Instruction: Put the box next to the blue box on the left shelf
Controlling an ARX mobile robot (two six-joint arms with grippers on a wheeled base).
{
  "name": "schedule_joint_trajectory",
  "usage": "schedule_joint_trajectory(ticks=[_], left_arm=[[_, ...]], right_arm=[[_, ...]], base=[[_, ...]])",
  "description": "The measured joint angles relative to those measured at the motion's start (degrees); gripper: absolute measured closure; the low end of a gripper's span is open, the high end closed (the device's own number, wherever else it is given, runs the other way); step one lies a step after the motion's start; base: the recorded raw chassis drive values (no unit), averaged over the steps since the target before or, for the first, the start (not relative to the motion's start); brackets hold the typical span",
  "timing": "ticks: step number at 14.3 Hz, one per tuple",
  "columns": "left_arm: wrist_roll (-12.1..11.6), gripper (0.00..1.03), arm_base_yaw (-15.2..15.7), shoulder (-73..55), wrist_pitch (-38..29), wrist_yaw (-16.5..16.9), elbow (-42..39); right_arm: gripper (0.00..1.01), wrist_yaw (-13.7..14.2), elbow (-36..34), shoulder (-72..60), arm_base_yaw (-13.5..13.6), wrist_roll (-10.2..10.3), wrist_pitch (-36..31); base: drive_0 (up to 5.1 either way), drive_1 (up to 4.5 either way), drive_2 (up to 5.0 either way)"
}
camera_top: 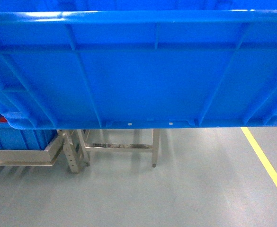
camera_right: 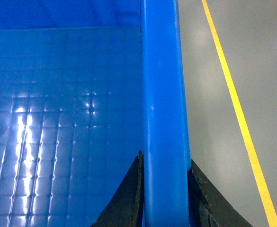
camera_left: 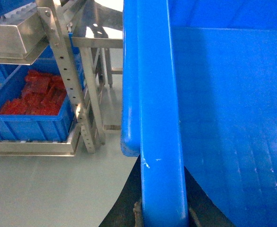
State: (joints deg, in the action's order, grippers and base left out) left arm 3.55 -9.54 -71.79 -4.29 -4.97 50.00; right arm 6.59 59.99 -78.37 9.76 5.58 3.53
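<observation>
The box (camera_top: 138, 71), a large bright blue ribbed crate, hangs in the air and fills the upper half of the head view, hiding both grippers there. My left gripper (camera_left: 162, 208) is shut on the box's left rim (camera_left: 157, 94), with black fingers (camera_left: 124, 208) on either side. My right gripper (camera_right: 165, 161) is shut on the box's right rim (camera_right: 164, 85). To the left, a smaller blue box (camera_left: 29, 125) full of red parts sits on a low tier of the left shelf (camera_left: 31, 147), edged by a metal rail. Rollers are too hidden to make out.
A perforated steel upright (camera_left: 74, 90) of the rack stands just left of the held box, and an upper metal tier (camera_left: 10, 42) juts out above the smaller box. Steel frame legs (camera_top: 155, 149) stand ahead on the grey floor. A yellow floor line (camera_top: 266, 163) runs on the right.
</observation>
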Motion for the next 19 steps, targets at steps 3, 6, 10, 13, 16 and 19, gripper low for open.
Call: schedule_joint_trajectory(ticks=[3,6,10,13,16,19], left_arm=[[0.39,0.97,-0.02,-0.09,0.74,0.02,-0.09],[0.13,0.97,-0.11,-0.04,0.52,0.0,-0.09],[0.02,0.97,-0.11,-0.04,0.52,-0.02,-0.09],[0.13,0.97,-0.11,-0.04,0.46,-0.02,-0.09],[0.02,0.97,-0.11,-0.04,0.55,-0.02,-0.09],[0.07,0.97,-0.11,-0.04,0.39,0.0,-0.09]], right_arm=[[0.83,0.0,-0.09,-0.22,-0.02,-0.04,0.59],[0.83,0.15,-0.09,-0.22,0.0,-0.04,0.68],[0.83,0.15,-0.09,-0.22,0.0,-0.02,0.87],[0.83,0.15,-0.09,-0.22,0.0,-0.07,0.52],[0.83,0.11,-0.09,-0.22,0.0,-0.02,0.79],[0.83,0.07,-0.09,-0.22,0.0,-0.02,0.68]], base=[[-4.1,1.36,2.6],[-4.8,1.98,3.1],[-5.1,2.39,2.4],[-5.1,2.37,2.4],[-5.0,2.44,2.4],[-5.0,2.41,2.4]])
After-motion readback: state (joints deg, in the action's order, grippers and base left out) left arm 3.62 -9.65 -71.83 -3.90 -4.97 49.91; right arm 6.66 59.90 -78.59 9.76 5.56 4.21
